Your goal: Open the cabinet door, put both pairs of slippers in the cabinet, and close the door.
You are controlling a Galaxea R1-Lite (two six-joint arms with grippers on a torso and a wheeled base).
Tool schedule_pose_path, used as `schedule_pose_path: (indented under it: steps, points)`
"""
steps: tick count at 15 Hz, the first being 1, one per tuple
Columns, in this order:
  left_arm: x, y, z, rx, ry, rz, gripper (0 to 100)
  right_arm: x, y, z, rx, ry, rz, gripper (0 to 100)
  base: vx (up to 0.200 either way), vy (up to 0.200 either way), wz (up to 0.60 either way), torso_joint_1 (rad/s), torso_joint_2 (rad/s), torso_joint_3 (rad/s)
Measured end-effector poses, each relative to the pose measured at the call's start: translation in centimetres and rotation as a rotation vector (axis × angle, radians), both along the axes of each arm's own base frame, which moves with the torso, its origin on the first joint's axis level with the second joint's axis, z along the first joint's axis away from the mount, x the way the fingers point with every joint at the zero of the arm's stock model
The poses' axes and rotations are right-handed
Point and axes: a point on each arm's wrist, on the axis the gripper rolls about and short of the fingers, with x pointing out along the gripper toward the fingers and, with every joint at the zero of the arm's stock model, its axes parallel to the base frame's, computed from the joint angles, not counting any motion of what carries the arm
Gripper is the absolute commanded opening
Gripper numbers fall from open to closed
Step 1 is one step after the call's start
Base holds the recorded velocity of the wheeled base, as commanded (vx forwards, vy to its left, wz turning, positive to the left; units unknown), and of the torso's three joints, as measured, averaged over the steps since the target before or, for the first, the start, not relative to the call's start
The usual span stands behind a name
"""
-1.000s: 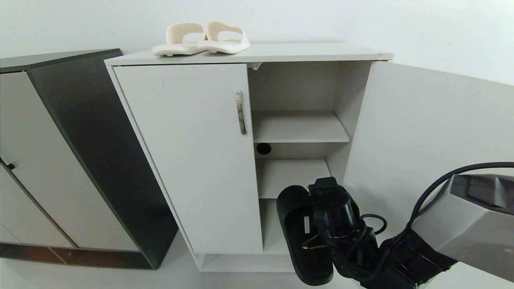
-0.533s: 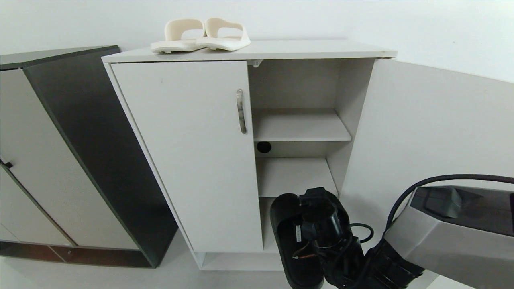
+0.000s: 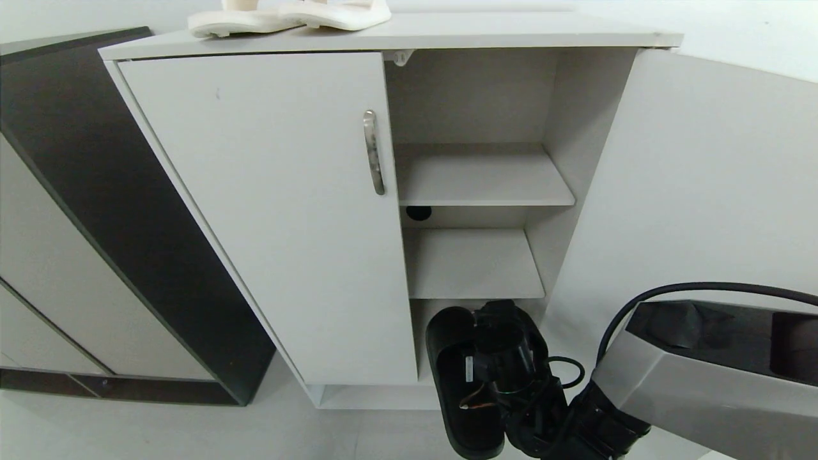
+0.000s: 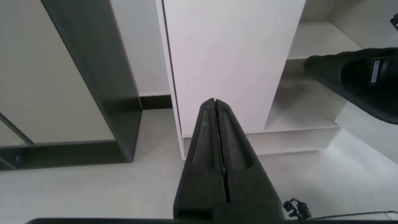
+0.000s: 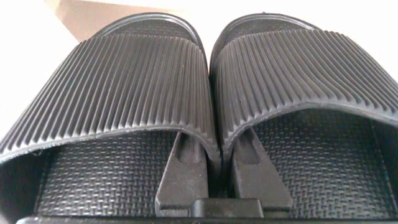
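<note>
Black slippers (image 3: 455, 390) sit pinched by their touching straps in the right claw (image 5: 216, 165), just before the cabinet's (image 3: 268, 191) open bottom compartment. Left claw (image 4: 214, 106) clenched, empty, low. Cream slippers (image 3: 287, 16) lie on top.

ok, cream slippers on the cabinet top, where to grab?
Probably pinch the touching inner sides of the cream slippers, one finger in each, as the right gripper holds the black pair. Come from the front: they lie side by side at the cabinet top's front edge.
</note>
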Motion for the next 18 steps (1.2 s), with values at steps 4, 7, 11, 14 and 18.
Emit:
schedule_pose_path:
  steps: [4,7,11,14,18]
  points:
    - [0.0,0.0,0.0,0.0,0.0,0.0,0,-0.3,0.3,0.8,-0.003,-0.092,-0.064,0,0.0,0.0,0.0,0.001,0.0,-0.084]
    - [0.0,0.0,0.0,0.0,0.0,0.0,0,-0.2,0.6,1.4,0.051,-0.178,-0.061,0,0.0,0.0,0.0,0.0,0.0,0.0]
    - [0.0,0.0,0.0,-0.001,0.0,0.0,0,0.2,0.6,0.9,0.051,-0.245,-0.059,0,0.0,0.0,0.0,0.0,0.0,0.0]
    - [0.0,0.0,0.0,-0.001,0.0,0.0,0,0.5,0.4,0.4,0.04,-0.238,-0.065,0,0.0,0.0,0.0,0.0,0.0,0.0]
    - [0.0,0.0,0.0,-0.001,0.0,0.001,0,0.6,0.4,0.3,0.027,-0.237,-0.065,0,0.05,0.0,0.0,0.001,0.0,0.001]
